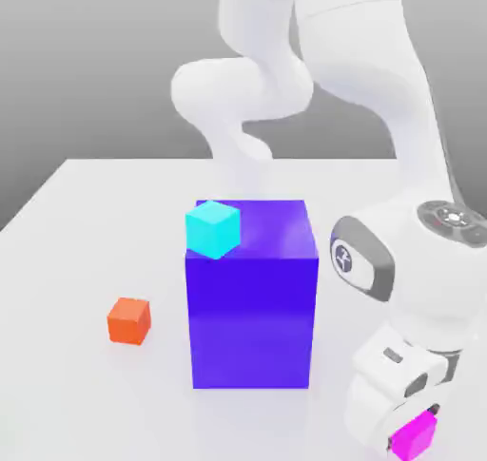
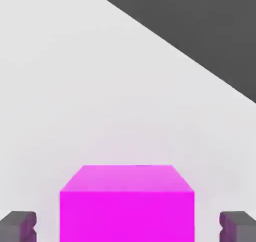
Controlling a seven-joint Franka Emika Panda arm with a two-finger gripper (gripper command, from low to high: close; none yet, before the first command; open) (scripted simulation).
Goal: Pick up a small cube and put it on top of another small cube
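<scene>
Magenta cube (image 2: 127, 203) sits between our gripper's (image 2: 127, 226) fingertips (image 2: 18, 225) on the white table (image 1: 86, 221) — whether they're clamping it, we cannot tell.

The arm (image 1: 285, 60) is glossy white, built of thick rounded segments that swell at each joint like smooth elbows. Near the right of the frame a grey oval ring surrounds a white cap (image 1: 346, 258) bearing a small dark emblem. Above it, at the right edge, sits a flat grey disc (image 1: 455, 220) with small white markings. The white wrist block carries small dark slots. Its claw (image 1: 416, 436) has dark grey, notched fingertips (image 2: 19, 226).
</scene>
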